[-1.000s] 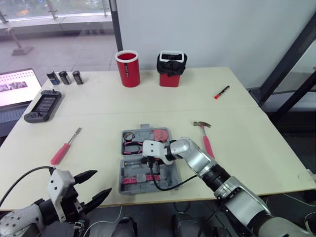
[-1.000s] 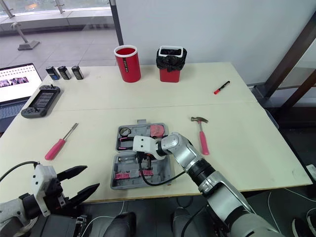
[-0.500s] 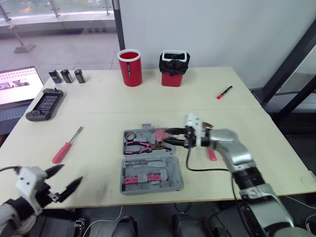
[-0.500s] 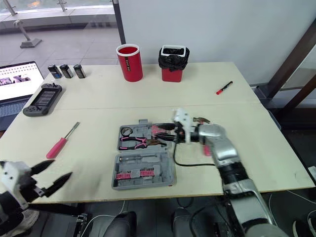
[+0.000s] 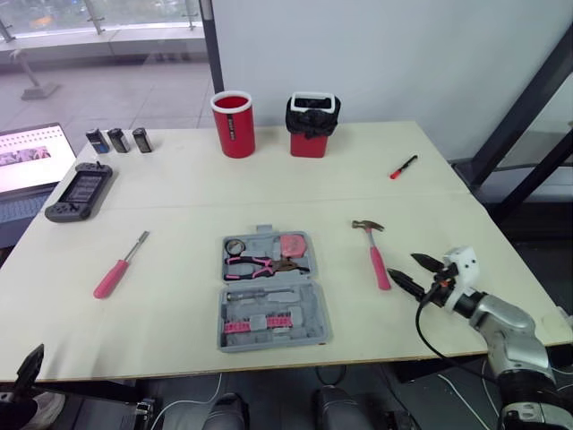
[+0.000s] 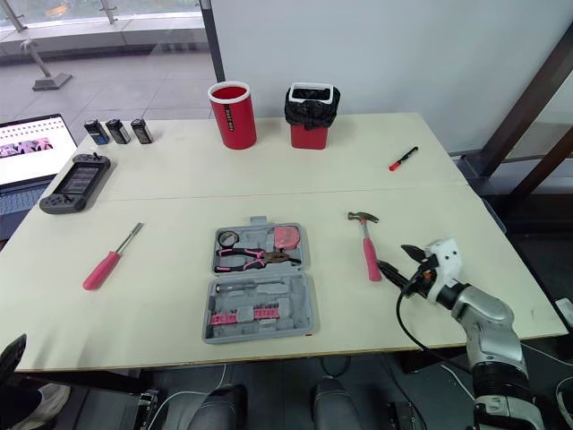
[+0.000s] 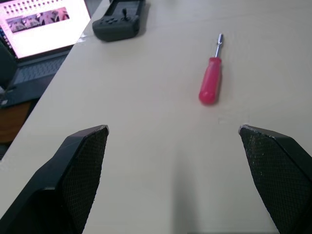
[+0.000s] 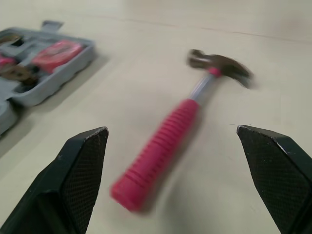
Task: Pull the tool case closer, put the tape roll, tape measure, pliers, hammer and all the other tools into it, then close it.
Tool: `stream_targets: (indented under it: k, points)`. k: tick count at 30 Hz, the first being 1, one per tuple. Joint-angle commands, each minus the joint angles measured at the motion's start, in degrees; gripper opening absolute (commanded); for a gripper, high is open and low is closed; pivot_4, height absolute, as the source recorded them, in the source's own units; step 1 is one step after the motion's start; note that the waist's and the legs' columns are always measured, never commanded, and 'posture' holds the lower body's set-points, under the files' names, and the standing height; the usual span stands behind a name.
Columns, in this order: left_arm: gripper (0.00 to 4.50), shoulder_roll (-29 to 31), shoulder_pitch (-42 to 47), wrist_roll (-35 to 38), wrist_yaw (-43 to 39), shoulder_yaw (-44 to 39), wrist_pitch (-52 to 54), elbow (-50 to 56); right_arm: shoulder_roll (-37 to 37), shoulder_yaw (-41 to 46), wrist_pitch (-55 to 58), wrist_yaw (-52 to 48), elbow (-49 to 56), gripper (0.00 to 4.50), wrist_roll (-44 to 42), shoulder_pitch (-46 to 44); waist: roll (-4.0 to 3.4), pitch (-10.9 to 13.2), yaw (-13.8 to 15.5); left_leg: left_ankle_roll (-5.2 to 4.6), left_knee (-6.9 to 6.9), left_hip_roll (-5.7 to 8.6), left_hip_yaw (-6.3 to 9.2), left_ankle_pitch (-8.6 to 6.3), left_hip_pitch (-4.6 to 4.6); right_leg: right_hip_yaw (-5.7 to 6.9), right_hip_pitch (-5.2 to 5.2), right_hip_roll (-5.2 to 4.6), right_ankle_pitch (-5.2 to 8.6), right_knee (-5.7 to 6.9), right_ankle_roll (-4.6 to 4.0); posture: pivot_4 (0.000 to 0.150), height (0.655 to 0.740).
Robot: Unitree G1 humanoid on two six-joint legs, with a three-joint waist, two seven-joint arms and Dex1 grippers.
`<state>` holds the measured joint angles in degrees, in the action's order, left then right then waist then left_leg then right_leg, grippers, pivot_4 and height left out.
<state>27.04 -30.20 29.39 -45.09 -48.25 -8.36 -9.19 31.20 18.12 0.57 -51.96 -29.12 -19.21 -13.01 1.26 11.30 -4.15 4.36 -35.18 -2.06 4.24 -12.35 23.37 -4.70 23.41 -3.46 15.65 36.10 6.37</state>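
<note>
The hammer [image 5: 376,258] lies head away, handle toward the robot.

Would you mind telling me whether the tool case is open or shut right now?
Open: the tool case lies spread flat, with pliers visible in its far half.

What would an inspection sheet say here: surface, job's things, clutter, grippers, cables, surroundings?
Surface: pale table, one seam across.
Job's things: tool case open; pliers and tape measure inside; hammer right of it, screwdriver left of it, both on the table.
Clutter: red cup, red bin, marker, game controller, three small dark blocks.
Grippers: left gripper open, empty, by the near-left corner; right gripper open, empty, near the hammer's handle end.
Cables: black cable loops below the right gripper.
Surroundings: laptop left of the table; windows behind.
</note>
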Motion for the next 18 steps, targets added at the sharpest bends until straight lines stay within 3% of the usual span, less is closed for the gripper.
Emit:
stream_targets:
  k: [1,6,11,18]
  points:
    - [4.50,0.1,-0.6,1.1,-1.0,-0.6,-2.2,0.5,0.4,1.3,-0.9,0.3,0.5,4.46,-1.5,-0.3,0.04,0.0,0.0,0.00,0.00,0.01,-0.08,0.00,0.02,0.00,-0.01,-0.08,-0.01,-0.07,-0.02,0.150,0.7400]
    - [4.50,-0.3,-0.1,3.6,-2.1,1.7,0.7,5.8,-0.8,-0.8,1.6,1.8,5.7,4.46,-1.5,-2.6,0.05,0.0,0.1,-0.16,0.04,0.05,-0.55,0.10,0.08,-0.25,-0.13,-0.27,-0.05,-0.06,-0.05,0.150,0.7400]
    - [4.50,4.9,-1.7,0.9,-8.8,10.6,3.7,14.4,-1.0,-4.5,9.3,9.0,10.0,4.46,1.4,-8.1,0.03,0.0,0.1,-0.18,0.12,0.03,-0.52,0.11,0.05,-0.32,-0.01,-0.10,-0.14,0.11,0.05,0.150,0.7400]
    - [4.50,12.4,4.2,6.6,-10.1,20.1,17.7,29.6,-2.5,-12.3,20.3,20.9,3.9,4.46,10.4,-20.8,0.01,0.0,0.1,-0.18,0.14,0.04,-0.56,0.11,0.09,-0.39,0.02,-0.11,-0.17,0.10,0.03,0.150,0.7400]
